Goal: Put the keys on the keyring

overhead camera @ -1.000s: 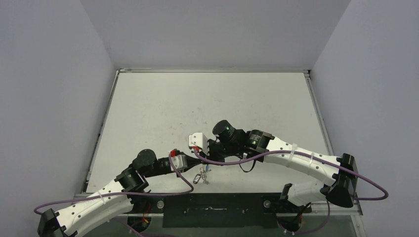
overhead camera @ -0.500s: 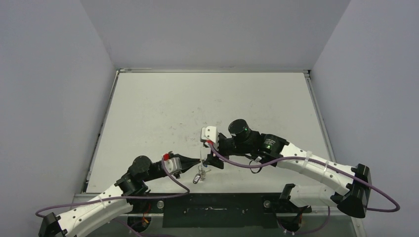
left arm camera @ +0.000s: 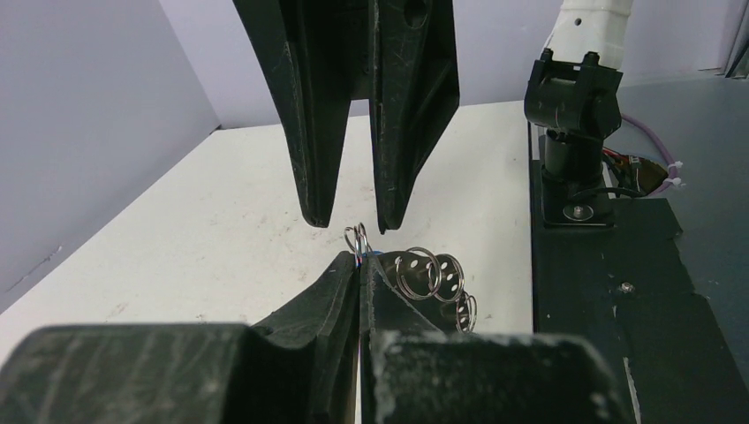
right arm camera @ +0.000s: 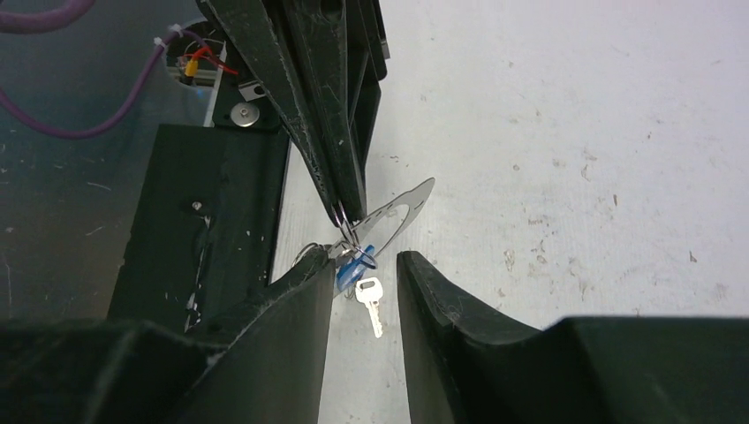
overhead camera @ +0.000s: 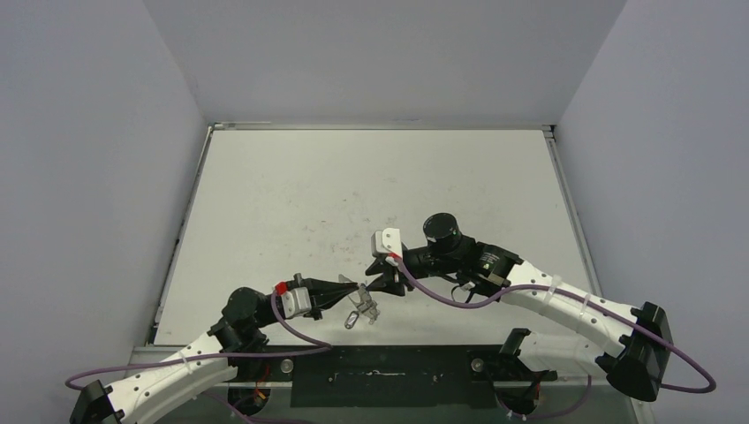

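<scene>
The right pincer has drawn back rightward, narrowly open, while the left pincer pinches a wire loop of the keyring above the near surface, keys dangling there, seemingly threaded.

From above, the keyring is a small glinting tangle for you, its keys too small to tell apart. In the left wrist view the left claw hides most of the plate, leaving wire loops and part of the plate in sight. The right claw partly covers the blue key.

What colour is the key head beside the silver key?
The key head is bright blue; right wrist view shows it best.
</scene>
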Tool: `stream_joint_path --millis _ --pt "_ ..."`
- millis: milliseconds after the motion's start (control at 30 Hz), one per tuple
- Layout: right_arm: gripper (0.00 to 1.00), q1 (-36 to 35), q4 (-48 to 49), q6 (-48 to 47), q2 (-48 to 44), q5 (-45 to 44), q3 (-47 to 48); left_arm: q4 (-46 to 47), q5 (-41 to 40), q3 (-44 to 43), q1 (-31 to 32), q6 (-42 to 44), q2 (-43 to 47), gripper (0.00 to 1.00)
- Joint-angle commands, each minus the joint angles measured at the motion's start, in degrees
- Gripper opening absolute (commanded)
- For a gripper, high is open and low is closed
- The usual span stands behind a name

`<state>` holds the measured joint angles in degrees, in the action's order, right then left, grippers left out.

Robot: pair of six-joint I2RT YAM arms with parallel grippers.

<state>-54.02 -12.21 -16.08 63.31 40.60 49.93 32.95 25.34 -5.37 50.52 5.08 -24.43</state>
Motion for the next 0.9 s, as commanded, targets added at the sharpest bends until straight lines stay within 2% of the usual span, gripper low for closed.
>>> stream_joint_path --millis 0,167,500,600,700,867 --pt "0.34 0.3 6.23 -0.24 0.54 4.49 -0.01 5.68 1.36 -0.45 0.13 -0.95 0.43 0.0" --pt "0.35 0.24 8.99 0.68 0.55 5.64 -0.76 5.62 1.54 -0.57 0.11 -0.95 0.34 0.0" --pt "0.3 0.31 8.52 -0.6 2.45 6.77 -1.47 5.87 1.66 -0.61 0.15 -1.07 0.26 0.0" --pt "0.21 0.3 8.52 -0.8 3.0 6.86 -1.46 5.97 1.81 -0.69 0.15 -1.19 0.26 0.0" --pt "0.0 0.25 8.06 -0.72 3.31 6.6 -1.05 5.76 1.8 -0.73 0.1 -1.22 0.34 0.0" --pt "0.0 0.27 7.78 -0.06 2.06 5.59 -0.82 4.69 1.52 -0.94 0.1 -0.96 0.67 0.0"
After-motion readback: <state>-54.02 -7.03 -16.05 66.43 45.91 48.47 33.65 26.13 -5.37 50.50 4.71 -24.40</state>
